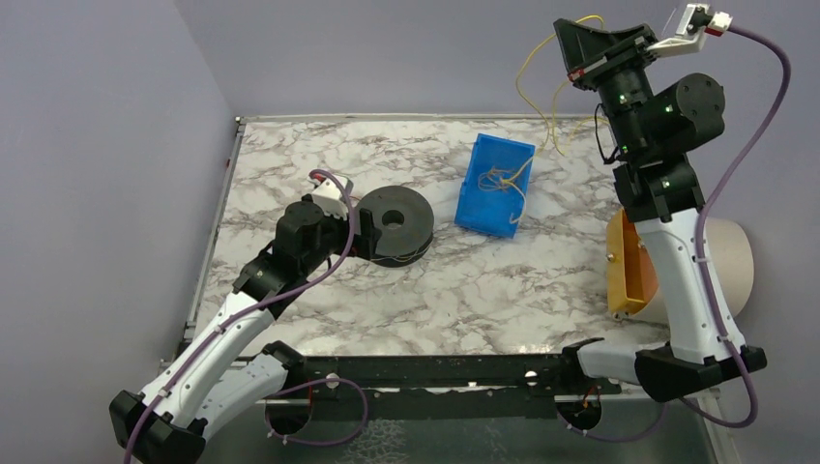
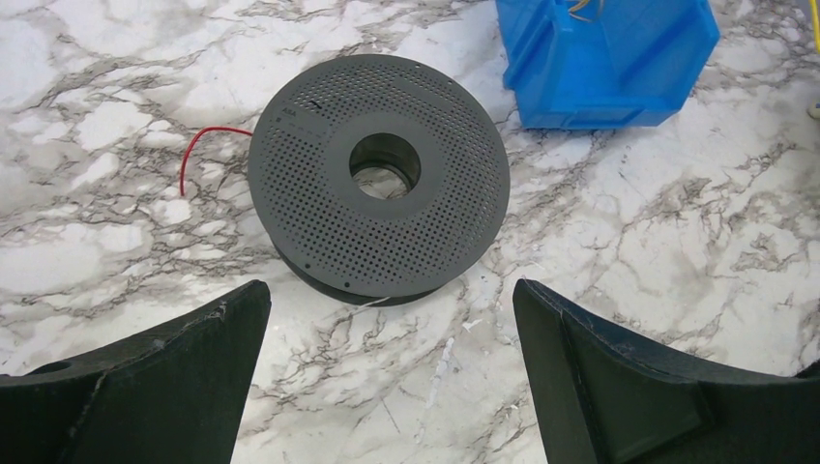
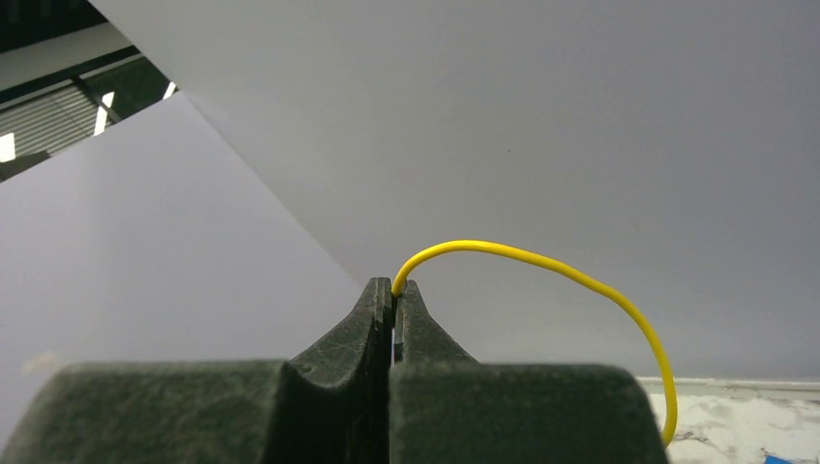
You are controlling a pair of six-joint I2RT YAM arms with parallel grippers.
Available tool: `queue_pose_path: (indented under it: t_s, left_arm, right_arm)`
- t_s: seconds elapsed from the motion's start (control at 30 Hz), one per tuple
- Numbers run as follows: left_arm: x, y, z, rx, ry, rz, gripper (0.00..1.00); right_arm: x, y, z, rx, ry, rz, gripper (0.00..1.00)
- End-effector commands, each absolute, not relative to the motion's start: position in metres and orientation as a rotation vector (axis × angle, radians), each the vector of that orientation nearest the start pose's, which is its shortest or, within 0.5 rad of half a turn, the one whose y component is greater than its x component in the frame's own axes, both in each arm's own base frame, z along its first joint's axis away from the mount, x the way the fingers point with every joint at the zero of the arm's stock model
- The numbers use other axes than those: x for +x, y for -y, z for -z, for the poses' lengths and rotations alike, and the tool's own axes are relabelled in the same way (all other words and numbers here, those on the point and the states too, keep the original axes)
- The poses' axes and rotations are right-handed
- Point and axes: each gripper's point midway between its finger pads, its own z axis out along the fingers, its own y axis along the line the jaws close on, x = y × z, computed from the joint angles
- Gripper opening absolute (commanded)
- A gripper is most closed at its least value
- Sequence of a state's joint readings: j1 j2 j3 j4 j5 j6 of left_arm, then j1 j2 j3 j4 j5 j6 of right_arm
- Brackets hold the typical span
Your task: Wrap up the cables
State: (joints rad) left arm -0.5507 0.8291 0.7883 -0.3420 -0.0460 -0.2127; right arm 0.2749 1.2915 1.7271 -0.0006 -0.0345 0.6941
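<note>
My right gripper (image 3: 395, 288) is raised high at the back right, shut on a thin yellow cable (image 3: 541, 262) that arcs away to the right and down. From above, that yellow cable (image 1: 534, 92) hangs in loops from the right gripper (image 1: 572, 37) toward the table. More yellow and orange cables (image 1: 503, 179) lie tangled in the blue bin (image 1: 479, 193). A black perforated spool (image 2: 379, 174) lies flat on the marble, with a red strand (image 2: 198, 150) sticking out at its left. My left gripper (image 2: 392, 319) hovers open just left of the spool (image 1: 394, 224), touching nothing.
An orange bin (image 1: 627, 271) stands on edge at the table's right side beside a beige roll (image 1: 733, 266). The blue bin (image 2: 609, 58) sits just beyond and right of the spool. Grey walls close in the left and back.
</note>
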Motion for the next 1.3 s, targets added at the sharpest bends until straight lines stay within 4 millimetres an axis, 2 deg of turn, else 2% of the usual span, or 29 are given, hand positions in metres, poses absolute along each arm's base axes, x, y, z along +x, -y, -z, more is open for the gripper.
queue_pose_path:
  t_s: [0.0, 0.17, 0.33, 0.47, 0.63, 0.77, 0.87, 1.27]
  left_arm:
    - [0.253, 0.178, -0.232, 0.401, -1.912, 0.557, 0.99]
    - [0.247, 0.192, -0.229, 0.467, -1.914, 0.638, 0.99]
    - [0.23, 0.218, -0.232, 0.592, -1.877, 0.814, 0.99]
    - [0.213, 0.237, -0.238, 0.692, -1.841, 0.968, 0.99]
    - [0.202, 0.252, -0.245, 0.723, -1.807, 1.083, 0.99]
    - [0.192, 0.265, -0.259, 0.752, -1.742, 1.183, 0.99]
    - [0.183, 0.277, -0.262, 0.802, -1.712, 1.24, 0.99]
    - [0.134, 0.341, -0.27, 1.086, -1.487, 1.304, 0.99]
  right_arm:
    - [0.326, -0.148, -0.604, 0.122, -1.154, -0.977, 0.01]
    - [0.293, -0.153, -0.593, 0.066, -1.166, -1.046, 0.01]
    - [0.255, -0.163, -0.588, -0.04, -1.177, -1.129, 0.01]
    - [0.23, -0.17, -0.582, -0.116, -1.196, -1.182, 0.01]
    - [0.205, -0.176, -0.578, -0.171, -1.186, -1.273, 0.01]
    - [0.194, -0.182, -0.573, -0.198, -1.208, -1.336, 0.01]
    - [0.186, -0.187, -0.569, -0.226, -1.214, -1.392, 0.01]
    - [0.148, -0.194, -0.571, -0.311, -1.222, -1.553, 0.01]
